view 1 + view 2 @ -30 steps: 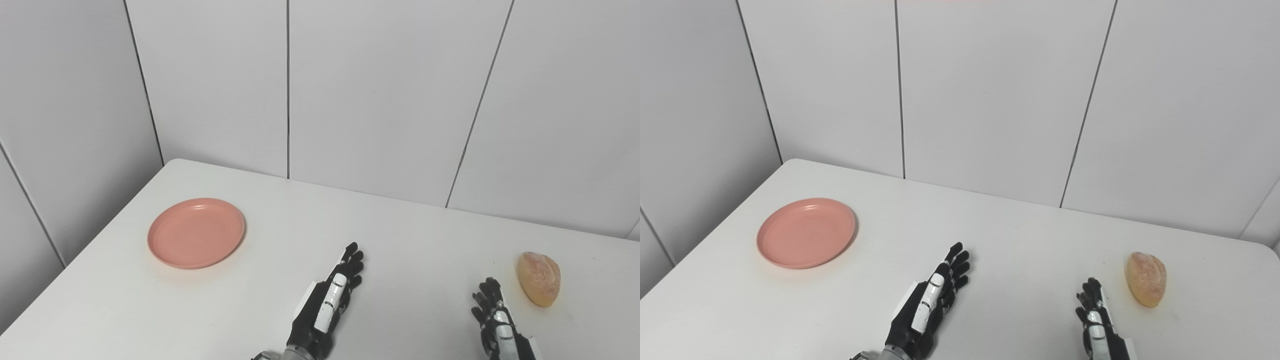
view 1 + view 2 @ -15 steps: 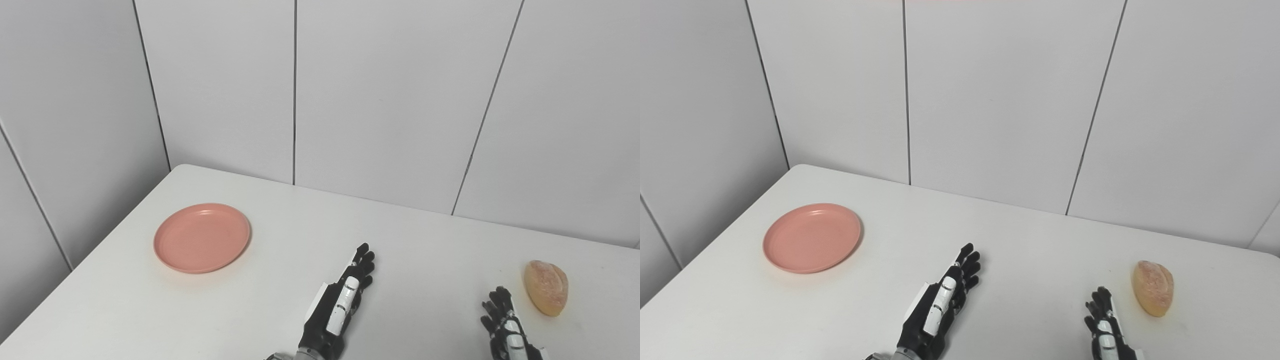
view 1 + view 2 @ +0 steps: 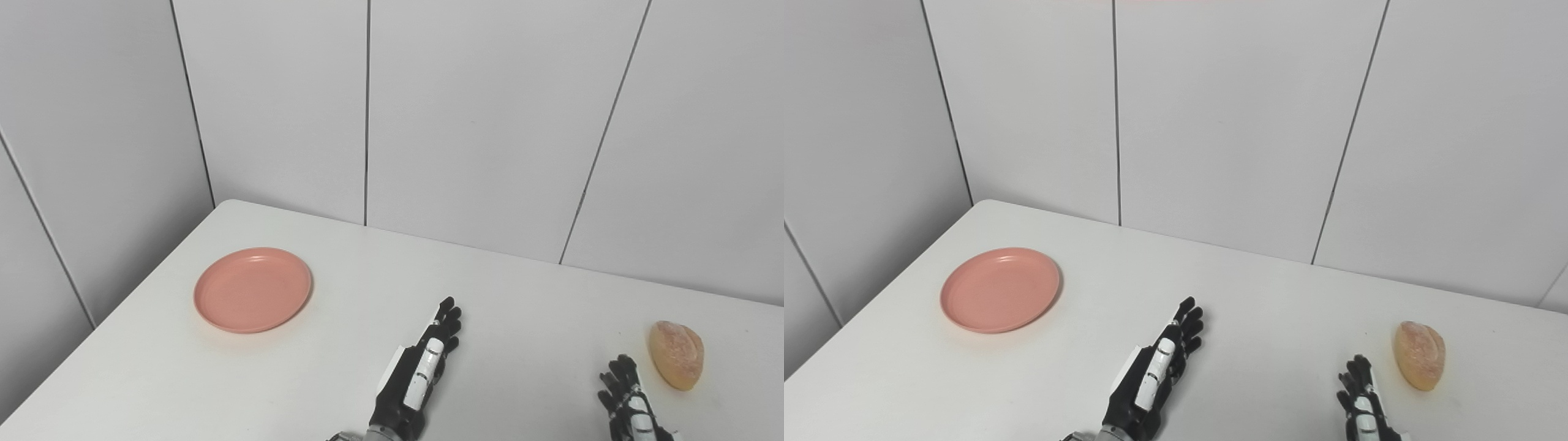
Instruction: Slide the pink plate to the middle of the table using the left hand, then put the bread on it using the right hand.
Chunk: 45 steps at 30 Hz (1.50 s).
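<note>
A round pink plate (image 3: 252, 290) lies empty on the white table (image 3: 343, 269), towards its left side. A golden bread roll (image 3: 676, 355) lies at the far right. My left hand (image 3: 422, 370) is open near the table's front middle, fingers stretched forward, well to the right of the plate and holding nothing. My right hand (image 3: 628, 404) is open at the bottom right, just left of and nearer than the bread, not touching it. Its lower part is cut off by the picture's edge.
Grey panelled walls (image 3: 478, 122) close off the table at the back and on the left. The table's left edge (image 3: 141, 285) runs diagonally close by the plate.
The whole picture has shifted right and slightly down, so the camera has moved. Plate and bread stay in place. Both hands remain open and hardly move.
</note>
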{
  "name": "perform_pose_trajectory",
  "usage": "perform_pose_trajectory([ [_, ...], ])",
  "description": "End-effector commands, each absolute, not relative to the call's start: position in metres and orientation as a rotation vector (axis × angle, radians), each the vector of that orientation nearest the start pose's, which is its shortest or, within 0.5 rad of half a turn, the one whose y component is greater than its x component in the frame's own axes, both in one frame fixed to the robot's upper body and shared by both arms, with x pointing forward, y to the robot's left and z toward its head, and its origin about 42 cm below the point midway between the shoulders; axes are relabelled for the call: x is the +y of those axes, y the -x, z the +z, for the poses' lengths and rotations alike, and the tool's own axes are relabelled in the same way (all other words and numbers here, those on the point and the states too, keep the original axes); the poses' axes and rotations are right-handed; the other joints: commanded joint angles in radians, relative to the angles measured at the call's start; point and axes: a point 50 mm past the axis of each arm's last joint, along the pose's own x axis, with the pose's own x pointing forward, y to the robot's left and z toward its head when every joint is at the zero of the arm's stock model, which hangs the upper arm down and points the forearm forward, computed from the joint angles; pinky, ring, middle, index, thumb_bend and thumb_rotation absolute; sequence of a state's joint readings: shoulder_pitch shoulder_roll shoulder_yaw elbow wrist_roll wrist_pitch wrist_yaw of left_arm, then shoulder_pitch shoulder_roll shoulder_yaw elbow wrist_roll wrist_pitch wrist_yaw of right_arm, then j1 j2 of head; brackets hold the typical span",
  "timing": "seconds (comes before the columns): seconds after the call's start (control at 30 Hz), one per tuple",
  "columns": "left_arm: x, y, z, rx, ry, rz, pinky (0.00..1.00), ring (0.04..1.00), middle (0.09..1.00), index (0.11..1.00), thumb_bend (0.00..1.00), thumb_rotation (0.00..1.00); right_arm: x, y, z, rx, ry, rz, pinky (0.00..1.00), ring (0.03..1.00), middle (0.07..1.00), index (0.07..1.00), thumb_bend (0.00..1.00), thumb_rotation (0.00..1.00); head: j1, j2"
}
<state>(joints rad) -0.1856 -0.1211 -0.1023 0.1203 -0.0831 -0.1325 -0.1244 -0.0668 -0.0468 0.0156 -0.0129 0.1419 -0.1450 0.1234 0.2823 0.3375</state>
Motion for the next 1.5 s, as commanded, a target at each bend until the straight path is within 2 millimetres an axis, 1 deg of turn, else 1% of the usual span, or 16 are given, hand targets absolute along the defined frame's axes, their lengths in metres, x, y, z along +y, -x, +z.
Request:
perform_pose_trajectory([
  [0.0,0.119,-0.327,0.119,-0.159,0.179,-0.263,1.0,1.0,1.0,1.0,0.49,1.0,-0.214,-0.305,0.132,-0.238,-0.078,0.158,1.0,1.0,1.0,1.0,0.19,1.0,-0.001,0.0],
  [0.27,0.129,-0.329,0.129,-0.19,0.162,-0.262,1.0,1.0,1.0,1.0,0.5,1.0,-0.212,-0.307,0.131,-0.245,-0.084,0.162,1.0,1.0,1.0,1.0,0.2,1.0,0.005,-0.005],
  [0.5,0.138,-0.33,0.142,-0.23,0.126,-0.236,1.0,1.0,1.0,1.0,0.54,1.0,-0.212,-0.306,0.132,-0.238,-0.078,0.151,1.0,1.0,1.0,1.0,0.19,1.0,0.019,-0.007],
  [0.6,0.141,-0.33,0.148,-0.242,0.107,-0.214,1.0,1.0,1.0,1.0,0.53,1.0,-0.212,-0.306,0.132,-0.238,-0.087,0.153,1.0,1.0,1.0,1.0,0.18,1.0,0.023,-0.007],
  [0.83,0.151,-0.335,0.172,-0.284,0.119,-0.202,1.0,1.0,1.0,1.0,0.5,1.0,-0.212,-0.305,0.133,-0.231,-0.091,0.157,1.0,1.0,1.0,1.0,0.17,1.0,0.028,-0.001],
  [0.97,0.154,-0.337,0.18,-0.293,0.116,-0.201,1.0,1.0,1.0,1.0,0.48,1.0,-0.212,-0.305,0.133,-0.228,-0.089,0.155,1.0,1.0,1.0,1.0,0.17,1.0,0.032,0.0],
  [1.2,0.164,-0.343,0.202,-0.318,0.082,-0.174,1.0,1.0,1.0,1.0,0.46,1.0,-0.213,-0.305,0.134,-0.224,-0.086,0.158,1.0,1.0,1.0,1.0,0.17,1.0,0.043,0.001],
  [1.47,0.18,-0.355,0.218,-0.358,0.061,-0.153,1.0,1.0,1.0,1.0,0.46,1.0,-0.214,-0.303,0.135,-0.217,-0.077,0.159,1.0,1.0,1.0,1.0,0.18,1.0,0.05,0.013],
])
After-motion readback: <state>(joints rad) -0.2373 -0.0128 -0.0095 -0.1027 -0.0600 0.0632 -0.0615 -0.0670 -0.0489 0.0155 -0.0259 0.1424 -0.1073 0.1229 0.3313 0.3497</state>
